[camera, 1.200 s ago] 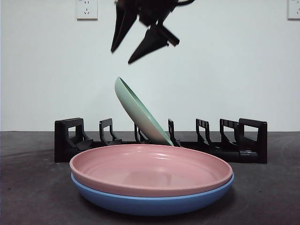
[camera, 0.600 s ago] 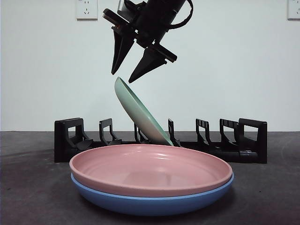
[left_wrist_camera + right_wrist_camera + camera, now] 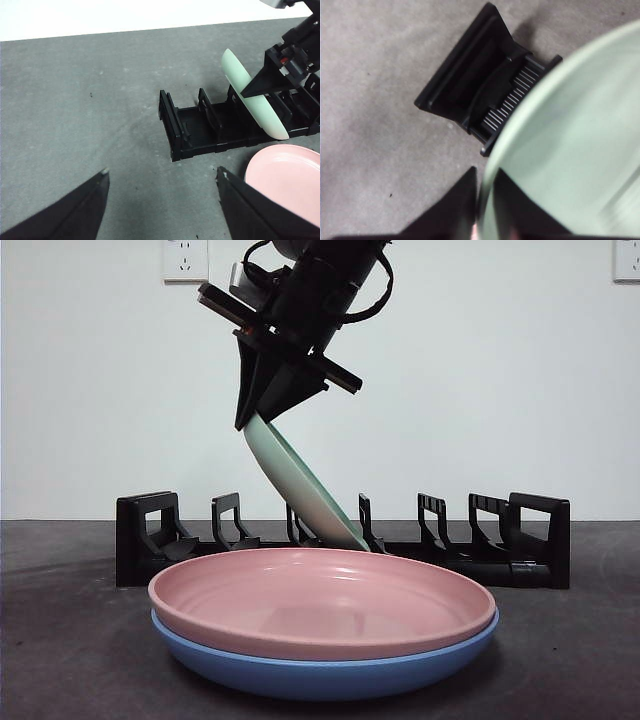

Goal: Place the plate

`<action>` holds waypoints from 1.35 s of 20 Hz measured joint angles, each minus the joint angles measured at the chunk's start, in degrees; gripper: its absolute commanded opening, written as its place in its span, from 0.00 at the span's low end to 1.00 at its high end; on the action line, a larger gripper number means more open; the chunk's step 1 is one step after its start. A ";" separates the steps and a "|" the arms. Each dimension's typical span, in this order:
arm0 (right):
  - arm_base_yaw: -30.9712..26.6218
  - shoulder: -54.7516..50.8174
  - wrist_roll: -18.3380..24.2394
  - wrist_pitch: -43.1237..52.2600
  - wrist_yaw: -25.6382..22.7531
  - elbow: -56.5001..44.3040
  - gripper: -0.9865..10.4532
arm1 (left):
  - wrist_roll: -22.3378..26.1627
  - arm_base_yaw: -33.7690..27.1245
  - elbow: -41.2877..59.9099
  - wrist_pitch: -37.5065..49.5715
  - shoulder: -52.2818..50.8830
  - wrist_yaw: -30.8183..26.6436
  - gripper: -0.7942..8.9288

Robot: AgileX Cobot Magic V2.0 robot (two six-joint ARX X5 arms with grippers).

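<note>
A pale green plate (image 3: pixel 300 485) leans tilted in a middle slot of the black dish rack (image 3: pixel 140 540). My right gripper (image 3: pixel 255 418) comes down from above and is shut on the plate's upper rim. In the right wrist view its jaws pinch the thin edge of the green plate (image 3: pixel 570 140) over the rack (image 3: pixel 465 85). My left gripper (image 3: pixel 162 177) hangs open over bare table beside the rack's (image 3: pixel 200 130) end, holding nothing. From there the green plate (image 3: pixel 255 100) shows with the right gripper's tip on it.
In front of the rack a pink plate (image 3: pixel 320 600) lies stacked in a blue plate (image 3: pixel 320 675). The pink plate (image 3: pixel 290 175) also shows in the left wrist view. Grey tabletop (image 3: pixel 75 100) stretches beside the rack, and a white wall stands behind.
The right gripper came down from above with open jaws and closed on the green plate's top rim. The plate has kept its lean in the rack.
</note>
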State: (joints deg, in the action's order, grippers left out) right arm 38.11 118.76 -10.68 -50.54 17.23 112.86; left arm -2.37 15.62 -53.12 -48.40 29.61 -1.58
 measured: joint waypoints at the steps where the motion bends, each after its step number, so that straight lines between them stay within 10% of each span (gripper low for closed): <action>1: -0.02 0.00 -0.09 -0.57 0.07 0.07 0.10 | 0.00 0.00 0.00 0.00 0.00 0.00 0.43; 16: 0.07 -8.20 0.72 -2.78 3.76 3.69 0.10 | 0.00 0.00 0.00 0.00 0.00 0.00 0.43; 27: 5.60 -23.39 12.24 -2.47 -2.05 -3.28 0.10 | -0.02 0.00 0.00 1.90 0.00 0.00 0.43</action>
State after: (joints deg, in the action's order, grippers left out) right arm 43.70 95.37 1.56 -53.01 15.18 109.58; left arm -2.39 15.62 -53.12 -46.50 29.61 -1.58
